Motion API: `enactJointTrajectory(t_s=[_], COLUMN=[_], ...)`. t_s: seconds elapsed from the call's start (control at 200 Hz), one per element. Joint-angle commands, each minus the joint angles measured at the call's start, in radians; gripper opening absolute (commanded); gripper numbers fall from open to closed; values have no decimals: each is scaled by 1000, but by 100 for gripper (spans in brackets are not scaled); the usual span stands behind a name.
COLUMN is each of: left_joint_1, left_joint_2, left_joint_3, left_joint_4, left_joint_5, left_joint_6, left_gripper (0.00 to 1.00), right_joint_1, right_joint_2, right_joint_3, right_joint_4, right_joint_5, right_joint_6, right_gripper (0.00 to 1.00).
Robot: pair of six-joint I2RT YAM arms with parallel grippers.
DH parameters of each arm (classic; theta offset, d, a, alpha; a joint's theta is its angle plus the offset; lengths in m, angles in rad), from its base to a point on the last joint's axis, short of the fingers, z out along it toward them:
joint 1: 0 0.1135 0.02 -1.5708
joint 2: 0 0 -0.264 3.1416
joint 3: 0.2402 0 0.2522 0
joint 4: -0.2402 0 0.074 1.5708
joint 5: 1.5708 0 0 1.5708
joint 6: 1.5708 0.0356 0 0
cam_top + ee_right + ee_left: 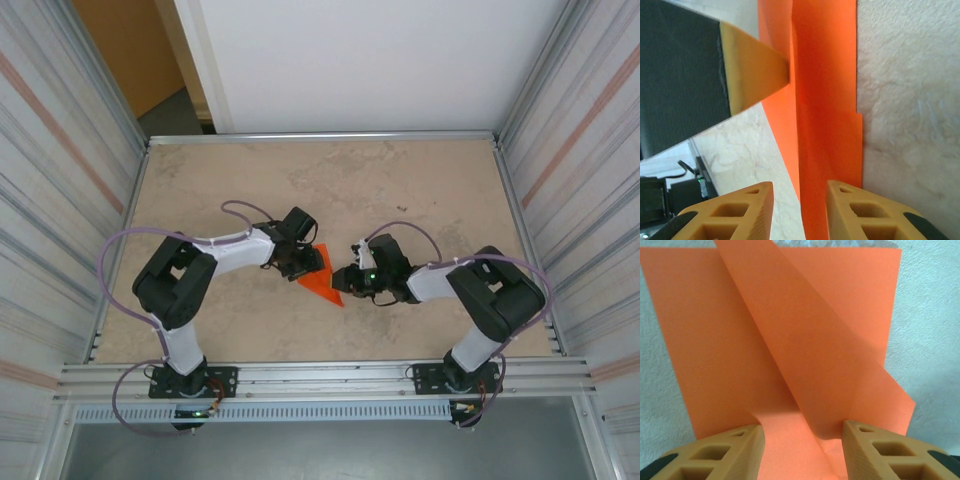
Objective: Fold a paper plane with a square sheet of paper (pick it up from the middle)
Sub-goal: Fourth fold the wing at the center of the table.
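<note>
Left gripper (801, 432): part way open, one finger each side of a raised flap of the orange paper (790, 340), not squeezing it; right gripper (800, 192): part way open too, over one end of the paper, holding nothing; folded in layers with slanted creases, lying mid-table (400, 190), between both grippers.

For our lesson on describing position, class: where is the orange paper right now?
In the top view the orange paper lies partly folded on the table near its middle, between the left arm's jaws and the right arm's jaws.
</note>
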Motion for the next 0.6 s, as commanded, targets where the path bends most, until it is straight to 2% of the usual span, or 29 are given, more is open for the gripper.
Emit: enactJointTrajectory(t_s=[0.0,0.185,0.596], left_joint_1=[-3,-3,-4], left_joint_2=[75,91,103], left_joint_3=[-32,-21,-19], left_joint_4=[-128,-138,-150], left_joint_5=[-46,-44,-39], left_joint_6=[-16,-11,-10], left_gripper=[47,48,50], right_joint_1=[-2,12,42], right_joint_2=[-68,-87,19], right_joint_3=[24,58,146], right_joint_4=[-177,-270,-260], right_joint_5=[40,61,52], right_joint_6=[-117,-186,-216], right_gripper=[35,36,33])
